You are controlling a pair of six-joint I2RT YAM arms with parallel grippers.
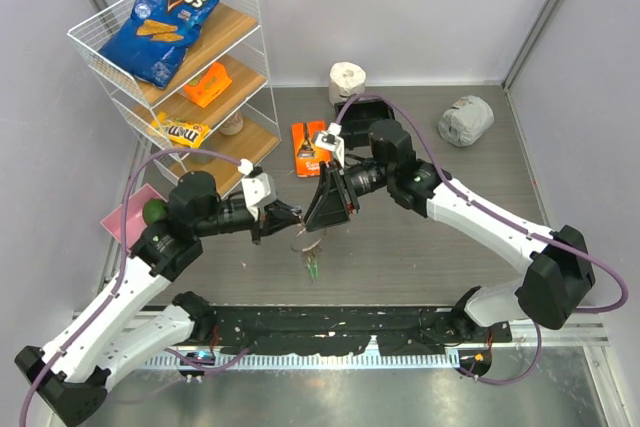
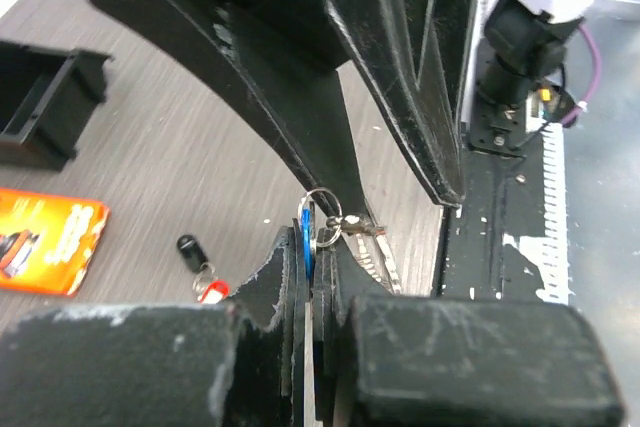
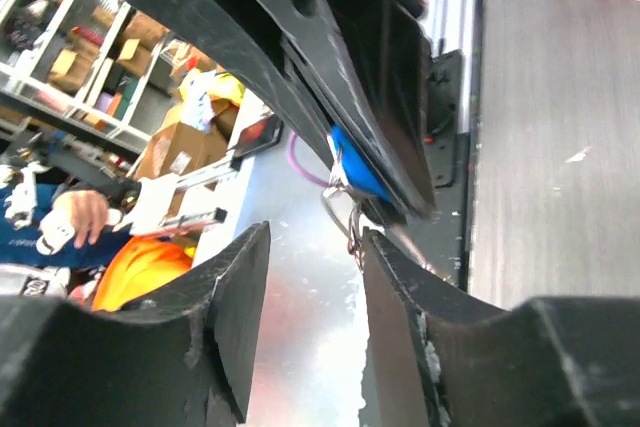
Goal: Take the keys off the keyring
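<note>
In the left wrist view my left gripper (image 2: 314,252) is shut on the blue tag of one of the keys (image 2: 304,232), held above the table. The thin silver keyring (image 2: 322,213) sticks out just past the fingertips, and a silver key (image 2: 377,247) hangs from it. My right gripper (image 3: 315,247) stands open around the keyring (image 3: 338,209), with the blue tag (image 3: 356,169) just beyond. A red-tagged key (image 2: 212,290) and a black-headed key (image 2: 187,249) lie on the table. From above, both grippers (image 1: 292,217) (image 1: 318,225) meet at mid-table over a green-tagged key (image 1: 314,265).
An orange packet (image 1: 308,147) lies behind the grippers, next to a black box (image 1: 372,112). A wire shelf (image 1: 200,57) with snack bags stands at the back left. A paper roll (image 1: 347,78), a grey crumpled lump (image 1: 465,119) and a pink box (image 1: 125,219) sit around the edges.
</note>
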